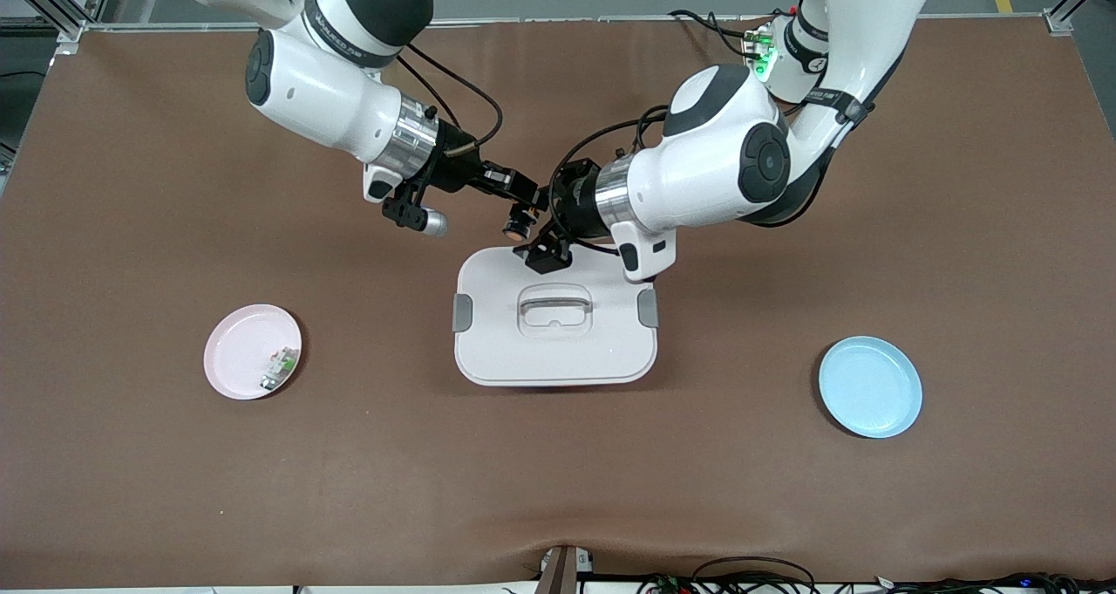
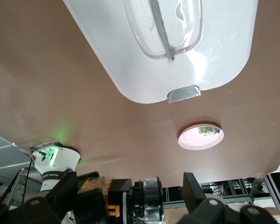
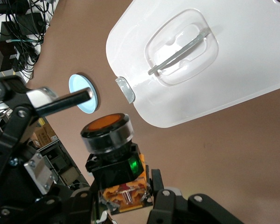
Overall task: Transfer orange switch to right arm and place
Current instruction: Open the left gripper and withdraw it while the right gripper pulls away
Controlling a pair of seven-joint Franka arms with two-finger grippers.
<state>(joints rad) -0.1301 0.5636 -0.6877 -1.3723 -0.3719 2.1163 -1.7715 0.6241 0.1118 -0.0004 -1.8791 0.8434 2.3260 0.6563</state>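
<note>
The orange switch hangs in the air over the edge of the white box nearest the robots. It has a black body, a silver ring and a round orange cap. My right gripper is shut on the switch's orange base. My left gripper is around the switch with its jaws open, and one of its fingers stands clear of the silver ring. From the right wrist view, a left finger shows apart from the cap. Both arms meet above the table's middle.
A white lidded box with a clear handle sits mid-table under the grippers. A pink plate holding a small green-and-white part lies toward the right arm's end. A blue plate lies toward the left arm's end.
</note>
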